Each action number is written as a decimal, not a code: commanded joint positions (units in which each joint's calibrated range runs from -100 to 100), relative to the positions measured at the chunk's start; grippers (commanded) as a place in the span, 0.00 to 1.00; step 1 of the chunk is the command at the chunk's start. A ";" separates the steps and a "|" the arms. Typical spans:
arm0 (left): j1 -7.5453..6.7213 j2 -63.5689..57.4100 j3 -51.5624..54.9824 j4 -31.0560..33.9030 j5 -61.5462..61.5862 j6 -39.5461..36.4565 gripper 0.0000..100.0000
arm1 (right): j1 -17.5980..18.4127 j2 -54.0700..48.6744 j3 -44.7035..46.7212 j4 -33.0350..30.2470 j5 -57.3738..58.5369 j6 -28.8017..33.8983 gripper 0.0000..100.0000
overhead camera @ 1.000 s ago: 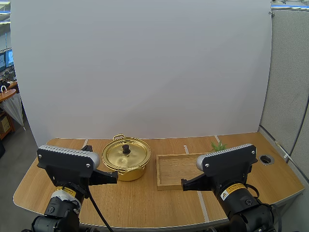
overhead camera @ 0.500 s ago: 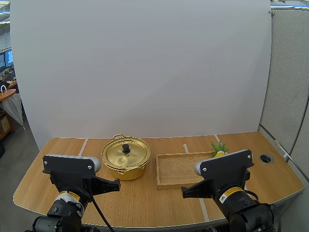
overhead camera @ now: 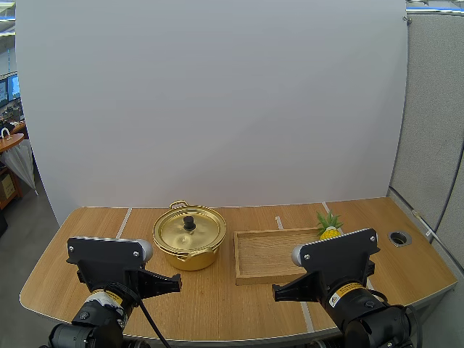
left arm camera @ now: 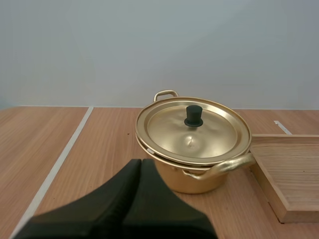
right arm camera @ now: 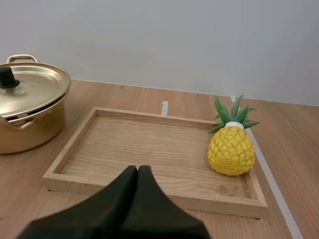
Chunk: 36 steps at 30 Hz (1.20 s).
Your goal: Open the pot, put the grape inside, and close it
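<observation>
A gold pot [overhead camera: 189, 237] stands on the table with its lid [left arm camera: 193, 130] on, a black knob [left arm camera: 193, 115] in the lid's middle. To its right lies a wooden tray [overhead camera: 268, 255]. I see no grapes; a yellow toy pineapple [right arm camera: 231, 149] with green leaves lies in the tray's right end. My left gripper [left arm camera: 141, 164] is shut on nothing, well above the table just in front of the pot. In front of the tray's near rim [right arm camera: 149, 191] my right gripper [right arm camera: 137, 170] is shut too, holding nothing.
White tape lines [overhead camera: 124, 217] cross the wooden table. A round cable hole [overhead camera: 399, 238] sits near the right edge. Bare table lies left of the pot and in front of it.
Both arms have sunk lower. More of the pineapple shows above the right arm now. Pot and tray have not moved.
</observation>
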 commanded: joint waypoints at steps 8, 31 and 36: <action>0.02 -0.29 0.09 0.92 1.33 -0.42 0.00 | -0.03 -0.27 0.00 0.05 0.55 0.91 0.00; 0.02 -0.29 0.09 0.92 1.33 -0.42 0.00 | 0.53 -0.27 0.00 0.05 0.23 0.91 0.00; 0.02 -0.29 0.09 0.92 1.33 -0.42 0.00 | 0.53 -0.27 0.00 0.05 0.23 0.91 0.00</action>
